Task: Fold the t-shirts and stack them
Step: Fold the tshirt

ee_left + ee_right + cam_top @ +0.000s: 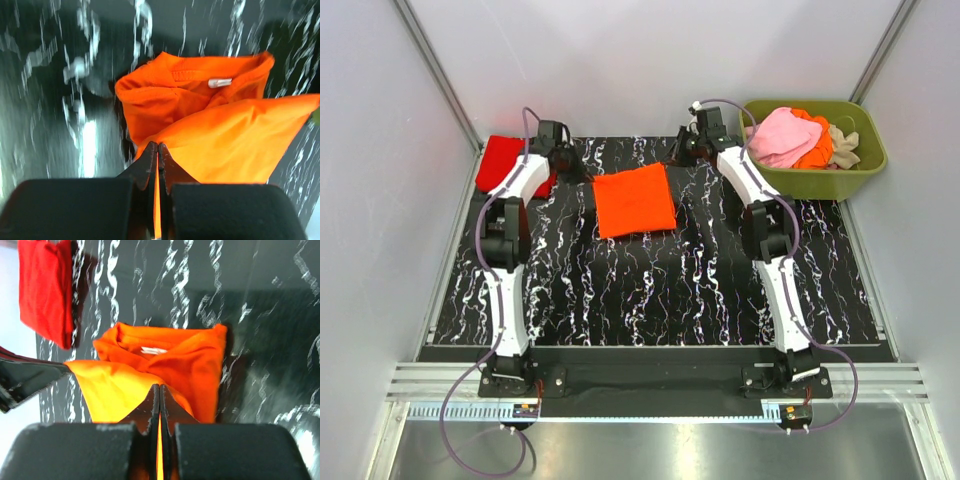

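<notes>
On the black table (pixel 670 290) with white marble veins, the bright orange t-shirt (pixel 635 200) lies in the middle, folded to a nearly square shape. Both arms reach to its far edge. The left gripper (pixel 578 170) is at the far left corner of it and the right gripper (pixel 678 155) is at the far right corner. In the left wrist view the left gripper (pixel 158 147) has its two fingers pressed together with a thin layer of the orange cloth (pixel 235 135) pinched between them. The collar and the small white neck label (pixel 220 82) are seen just beyond. In the right wrist view the right gripper (pixel 159 388) is closed in the same way on the orange cloth (pixel 190 360), and the neck label (pixel 153 350) shows there too. A red t-shirt (pixel 503 158) lies folded at the far left corner of the table, partly under the left arm and well apart from the orange one; the right wrist view shows it (pixel 45 290) as well. At the far right corner stands an olive-green tub (pixel 840 180). Inside it lie three loose, unfolded garments in a heap: a pink t-shirt (pixel 782 135) on the left, an orange t-shirt (pixel 818 145) in the middle, partly under the pink one, and a beige t-shirt (pixel 845 145) on the right.
</notes>
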Controlling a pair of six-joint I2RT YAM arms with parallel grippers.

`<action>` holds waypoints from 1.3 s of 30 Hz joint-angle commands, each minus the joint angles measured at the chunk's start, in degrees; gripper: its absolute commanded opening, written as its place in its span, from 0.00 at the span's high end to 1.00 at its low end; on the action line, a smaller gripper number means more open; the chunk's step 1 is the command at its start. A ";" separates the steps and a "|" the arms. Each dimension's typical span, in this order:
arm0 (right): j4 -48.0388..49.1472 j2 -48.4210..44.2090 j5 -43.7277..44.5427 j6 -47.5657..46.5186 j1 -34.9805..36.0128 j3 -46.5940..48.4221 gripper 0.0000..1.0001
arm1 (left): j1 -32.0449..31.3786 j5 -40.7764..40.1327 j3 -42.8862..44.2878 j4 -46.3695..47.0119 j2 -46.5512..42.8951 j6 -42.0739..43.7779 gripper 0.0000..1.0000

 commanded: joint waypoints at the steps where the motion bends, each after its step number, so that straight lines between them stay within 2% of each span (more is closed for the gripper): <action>1: 0.80 3.83 -1.59 1.32 -1.83 10.34 1.00 | 1.73 3.83 7.14 3.36 2.74 0.40 1.00; 4: 0.71 2.45 -2.38 1.51 -2.27 8.89 1.00 | 1.82 5.86 6.63 3.54 3.10 -0.48 1.00; 8: 0.89 -3.70 -2.73 0.46 -2.27 1.07 1.00 | 1.56 5.43 -1.70 5.82 -3.03 0.22 1.00; 15: 2.47 -15.46 -4.58 0.45 -1.92 -11.06 1.00 | 1.04 8.85 -8.58 7.23 -11.20 0.93 1.00; 18: 4.39 -21.62 -3.88 -0.07 -0.78 -21.34 1.00 | 0.51 9.20 -14.90 7.23 -16.30 0.93 1.00; 22: 6.16 -35.86 -1.86 1.15 0.27 -38.89 1.00 | -0.98 10.52 -24.56 6.97 -28.06 0.84 1.00; 28: 8.01 -53.79 0.16 2.12 3.78 -61.47 1.00 | -4.76 11.23 -43.00 5.13 -41.88 0.75 1.00; 34: 9.06 -68.65 3.59 6.16 8.09 -83.10 1.00 | -11.53 5.17 -54.63 0.39 -57.96 -0.21 1.00; 39: 9.68 -79.63 4.38 12.12 12.30 -94.99 1.00 | -16.71 2.53 -65.09 -0.68 -67.45 -3.55 1.00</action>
